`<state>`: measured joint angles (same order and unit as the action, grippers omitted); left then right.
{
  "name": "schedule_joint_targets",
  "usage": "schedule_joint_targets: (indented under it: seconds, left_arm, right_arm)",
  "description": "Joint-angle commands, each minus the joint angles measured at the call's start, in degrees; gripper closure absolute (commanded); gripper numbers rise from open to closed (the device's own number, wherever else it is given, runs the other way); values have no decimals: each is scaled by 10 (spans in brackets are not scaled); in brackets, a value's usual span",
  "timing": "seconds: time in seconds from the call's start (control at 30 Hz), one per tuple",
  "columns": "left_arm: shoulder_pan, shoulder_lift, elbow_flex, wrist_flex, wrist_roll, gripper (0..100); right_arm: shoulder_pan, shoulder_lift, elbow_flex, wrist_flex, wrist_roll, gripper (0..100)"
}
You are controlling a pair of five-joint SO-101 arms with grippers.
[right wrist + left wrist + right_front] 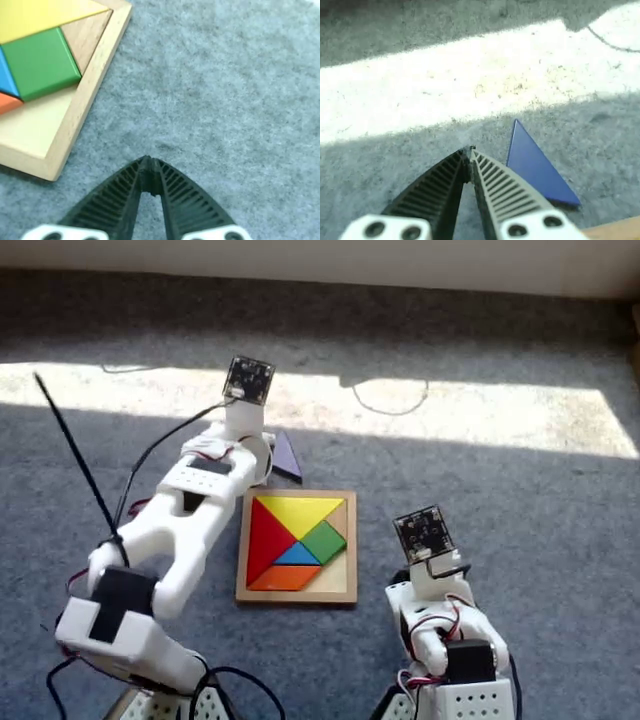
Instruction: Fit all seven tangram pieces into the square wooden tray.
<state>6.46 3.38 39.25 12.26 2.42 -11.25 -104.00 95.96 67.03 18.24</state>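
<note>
We see the square wooden tray (297, 596) lying on grey carpet (520, 530) between the two arms in the high view. Five coloured pieces lie inside it. A yellow triangle (298, 511) is at 12 o'clock, a red triangle (261, 540) at 9 o'clock and a green square (324, 540) toward 3 o'clock. A small blue triangle (297, 555) sits just off the middle toward 6 o'clock, and an orange piece (283, 578) is at 7 o'clock. The strip along the tray's 3 to 5 o'clock side shows bare wood tones; we cannot tell whether a plain piece lies there. A dark violet-blue triangle (287, 456) lies flat on the carpet outside the tray, at 12 o'clock from it, near the rim but apart from it.

The left arm (185, 515) stretches along the tray's 9 o'clock side, with its wrist over the carpet at 11 o'clock from the tray. The left gripper (469, 150) has its ribbed fingers (502, 187) pressed together with nothing between them. Its tips are just beside the violet-blue triangle and, as far as we can see, not touching it. The right arm (440, 600) sits at 4 o'clock from the tray. The right gripper (148, 162) likewise has its fingers closed tip to tip on nothing. It hangs over carpet near a corner of the tray, apart from it. A band of sunlight (480, 410) crosses the carpet at 12 o'clock, beyond the violet-blue triangle.
</note>
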Motion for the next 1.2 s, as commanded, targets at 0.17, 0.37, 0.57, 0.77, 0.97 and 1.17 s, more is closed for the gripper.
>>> schedule_joint_targets:
  seconds: [0.17,0.37,0.57,0.77,0.97,1.17]
  left_arm:
    - [0,167,-202,121,-4,995]
    - [44,153,-198,142,-4,995]
    - [112,81,-121,139,-4,995]
    - [162,7,-75,126,-1,995]
    - [154,-1,-79,125,0,995]
    - [109,-1,-75,125,0,995]
  right_arm:
    - [8,6,59,2,-1,991]
    - [34,2,59,2,-1,991]
    - [36,1,59,2,-1,991]
    - [36,1,59,2,-1,991]
    - [36,1,59,2,-1,991]
    - [36,1,59,2,-1,991]
